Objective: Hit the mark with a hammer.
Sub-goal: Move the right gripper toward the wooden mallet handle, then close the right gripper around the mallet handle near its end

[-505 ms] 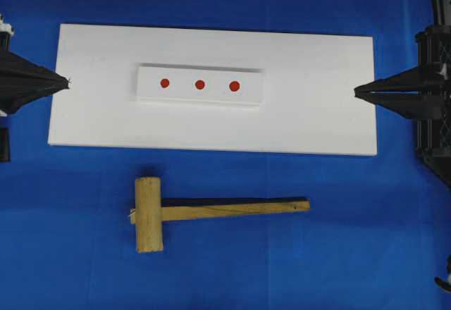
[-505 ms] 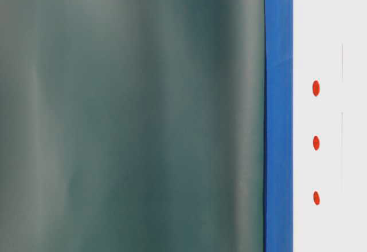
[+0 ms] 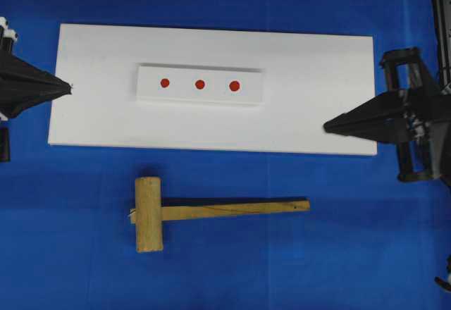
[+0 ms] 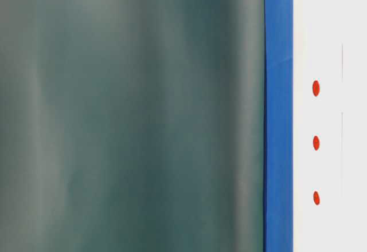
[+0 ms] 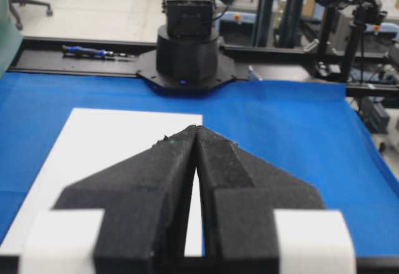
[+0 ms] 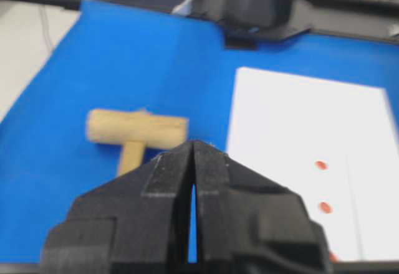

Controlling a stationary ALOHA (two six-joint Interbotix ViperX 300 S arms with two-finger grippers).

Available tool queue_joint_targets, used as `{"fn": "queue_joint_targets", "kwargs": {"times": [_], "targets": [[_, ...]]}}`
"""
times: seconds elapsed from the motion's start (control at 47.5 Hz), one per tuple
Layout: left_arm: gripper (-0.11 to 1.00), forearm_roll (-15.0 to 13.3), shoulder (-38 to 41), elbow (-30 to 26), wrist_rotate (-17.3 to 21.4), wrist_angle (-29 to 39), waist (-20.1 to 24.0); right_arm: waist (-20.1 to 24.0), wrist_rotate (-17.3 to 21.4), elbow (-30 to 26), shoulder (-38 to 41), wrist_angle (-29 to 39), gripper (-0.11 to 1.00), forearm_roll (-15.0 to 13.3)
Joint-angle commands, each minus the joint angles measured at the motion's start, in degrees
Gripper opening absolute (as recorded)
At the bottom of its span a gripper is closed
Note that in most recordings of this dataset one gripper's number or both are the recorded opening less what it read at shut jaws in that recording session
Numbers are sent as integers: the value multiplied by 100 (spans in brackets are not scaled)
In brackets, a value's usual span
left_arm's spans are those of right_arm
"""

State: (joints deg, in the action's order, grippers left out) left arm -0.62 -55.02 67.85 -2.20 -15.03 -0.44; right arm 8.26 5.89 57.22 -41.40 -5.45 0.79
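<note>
Both black grippers are clenched on nothing: the left gripper (image 3: 68, 84) and the right gripper (image 3: 326, 125). The light wooden mallet (image 3: 149, 213) lies apart from the right gripper's tip, toward the left arm. The largest red round dot (image 3: 235, 86) sits on the white raised strip (image 3: 199, 70) between the two grippers.

Overhead cam looks straight down on the desk (image 3: 366, 253). Table-level cam sits low and seems rolled sideways, mostly staring at a blurry green curtain (image 4: 132, 114), the 3 red dots (image 4: 316, 142) at 3 o'clock. Both wrist cams peer past their claws; overhead shares those dots and the hammer (image 3: 204, 212).
</note>
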Motion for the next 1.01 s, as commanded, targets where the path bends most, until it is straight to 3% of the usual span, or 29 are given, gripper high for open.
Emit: {"fn": "queue_joint_targets", "kwargs": {"times": [0.0,0.147,0.316,0.421,0.631,0.989], "targets": [[0,-9,44,-97,-9,-35,44,123,97,-396,413,88,-3,18],[0,-9,44,-97,-9,-26,79,193,343,-729,1248,141,17,18],[0,-9,44,-53,-9,-26,149,290,554,-1213,2241,220,67,26],[0,-9,35,-44,-18,-26,193,396,677,-1459,2777,193,91,88],[0,-9,35,-35,-18,-26,229,536,782,-1881,3850,-255,87,343],[0,-9,44,0,-44,-26,229,817,782,-2206,5396,-1600,87,1169]]}}
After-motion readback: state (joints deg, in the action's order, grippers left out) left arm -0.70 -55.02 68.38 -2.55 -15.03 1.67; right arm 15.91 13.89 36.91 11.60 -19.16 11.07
